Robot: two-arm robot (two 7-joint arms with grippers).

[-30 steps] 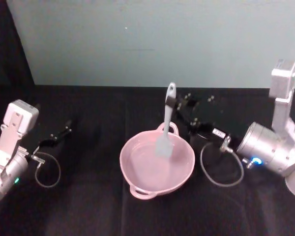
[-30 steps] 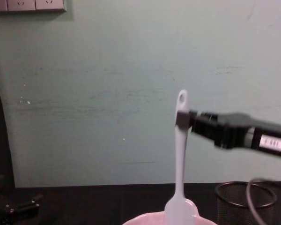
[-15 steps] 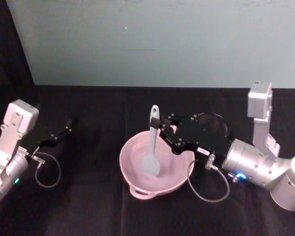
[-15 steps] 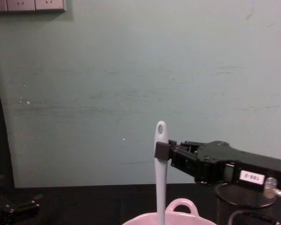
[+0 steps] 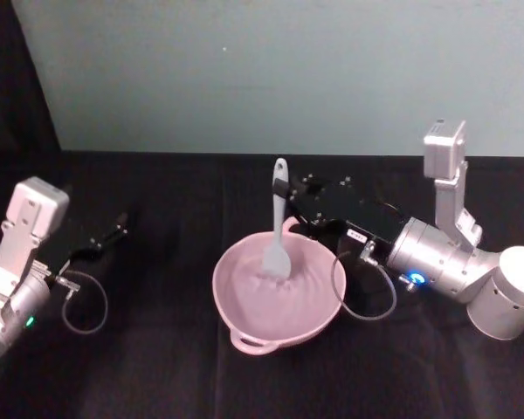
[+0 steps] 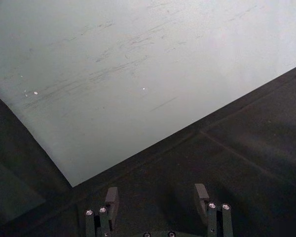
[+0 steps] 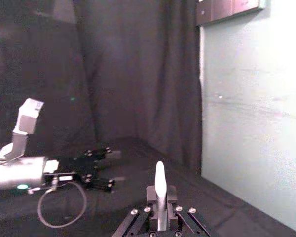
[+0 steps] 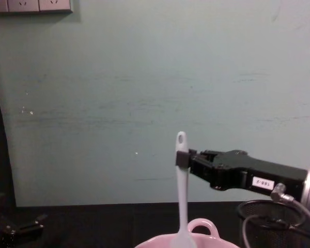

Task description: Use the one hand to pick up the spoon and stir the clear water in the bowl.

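Right end effector (image 5: 285, 188) grips spoon (image 5: 278, 223) upright, scoop down in bowl (image 5: 230, 305).

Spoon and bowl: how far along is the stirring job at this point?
Done: the spoon is picked up, the right pincer shut on its handle near the tip. In hand: the spoon stands nearly upright, head down in the pink bowl, whose water looks rippled, so stirring seems underway. Left: more stirring; how much cannot be told. The left pincer is parked, open, at the left.
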